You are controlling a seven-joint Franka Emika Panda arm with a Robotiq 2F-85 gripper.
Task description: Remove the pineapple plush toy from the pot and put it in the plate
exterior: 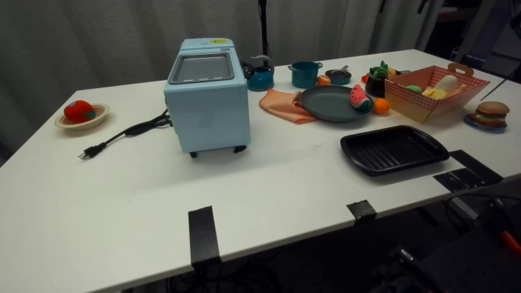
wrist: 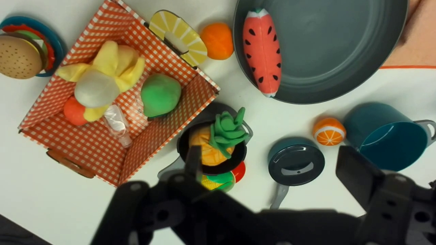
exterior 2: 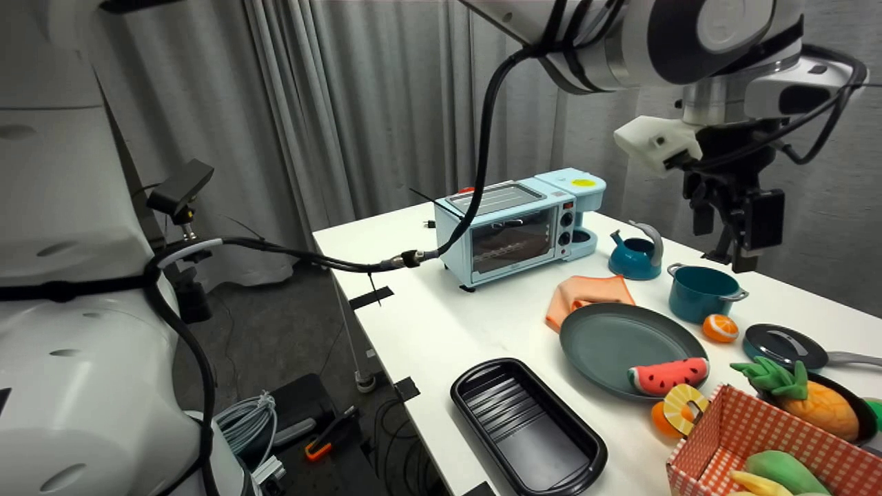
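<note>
Line up high, descend straight

From left to right in the wrist view, the box of red-and-white checked card (wrist: pixel 163 127) leads, standing on the white surface (wrist: pixel 51 190). Next is the small, round, near-black pot (wrist: pixel 235 161); the box's wall hides part of it, so I cannot tell whether the 2 touch. Inside the pot sits the soft yellow-orange, green-tufted pineapple plush (wrist: pixel 215 139), its tuft leaning right across the rim. The black 2-fingered pincer (wrist: pixel 272 166) hangs above, spread wide and gripping nothing; the pineapple lies toward the left of its gap.

The step in hand, I judge, is lining up. Shift left until the yellow-orange body is midway between the fingers, passing over the card wall, and turn so that neither finger would land on it. Descend straight and close on the body just under the tuft; the leaves would probably bend and slip. Lift vertically until the toy clears the pot.

Further right lies the round, shallow, dark grey plate (wrist: pixel 316 51), with the soft red watermelon slice (wrist: pixel 263 52) along its left rim. Release right of that slice, low and gently.
</note>
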